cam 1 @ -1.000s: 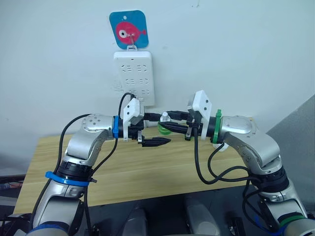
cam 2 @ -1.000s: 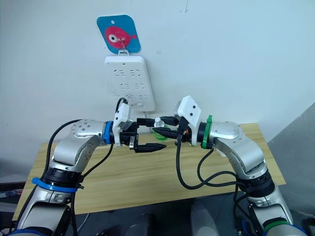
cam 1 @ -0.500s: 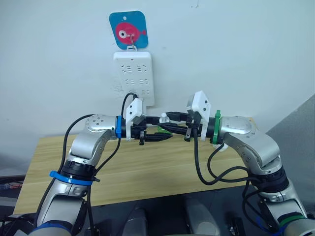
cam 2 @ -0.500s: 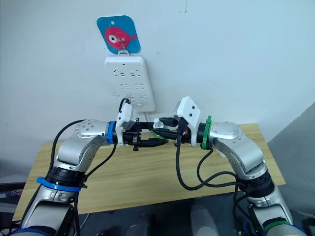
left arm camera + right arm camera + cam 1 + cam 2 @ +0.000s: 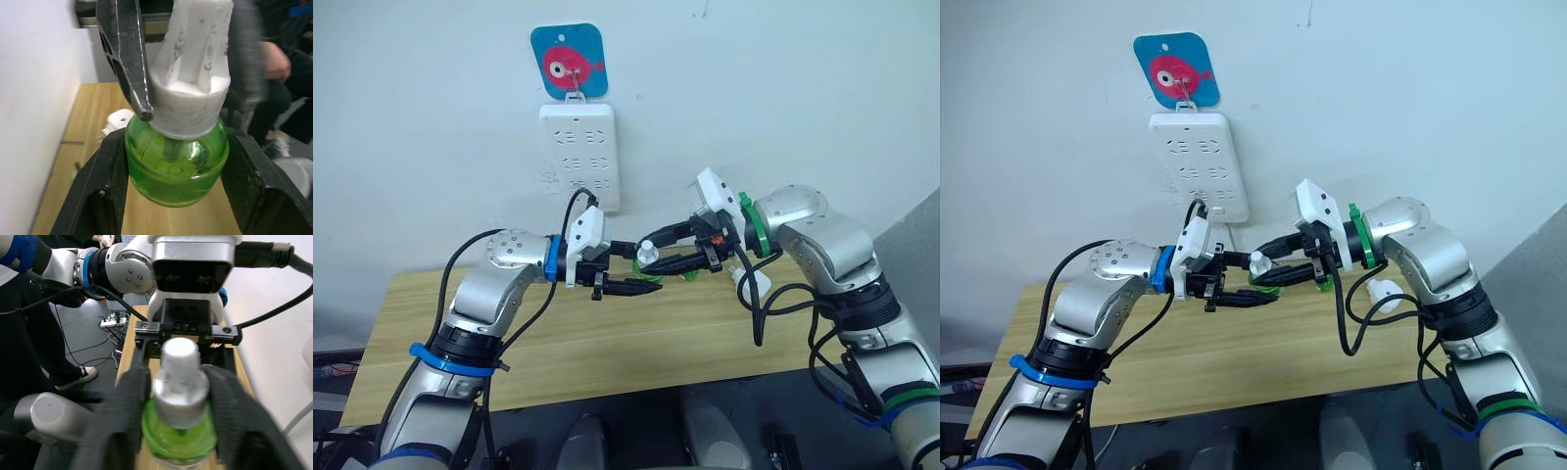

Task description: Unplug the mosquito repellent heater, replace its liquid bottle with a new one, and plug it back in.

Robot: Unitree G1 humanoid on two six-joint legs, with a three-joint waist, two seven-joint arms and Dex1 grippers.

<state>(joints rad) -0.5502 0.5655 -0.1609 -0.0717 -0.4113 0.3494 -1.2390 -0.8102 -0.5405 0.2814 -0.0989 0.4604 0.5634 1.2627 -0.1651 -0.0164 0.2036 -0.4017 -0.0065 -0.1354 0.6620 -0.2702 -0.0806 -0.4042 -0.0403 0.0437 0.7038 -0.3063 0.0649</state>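
Note:
The liquid bottle [image 5: 176,169], green with a white cap [image 5: 649,256], hangs in the air between both arms, above the wooden table [image 5: 558,343]. My left gripper [image 5: 644,270] is shut on its green body, one black finger on each side. From the opposite side my right gripper [image 5: 653,254] is opening around its cap and neck. The right wrist view shows the bottle [image 5: 178,435] between my right fingers, with the left gripper beyond it. The mosquito repellent heater [image 5: 751,286], small, white and rounded, lies on the table under my right forearm.
A white power strip [image 5: 579,157] hangs on the wall under a blue plaque with a red fish [image 5: 570,61]. Black cables loop from both wrists. Bare wood lies below the grippers. Through the wrist views a person sits off the table's end.
My left gripper rose to the bottle and closed on its green body. The right arm lifted its elbow and turned its wrist, but the bottle still points its cap upward.

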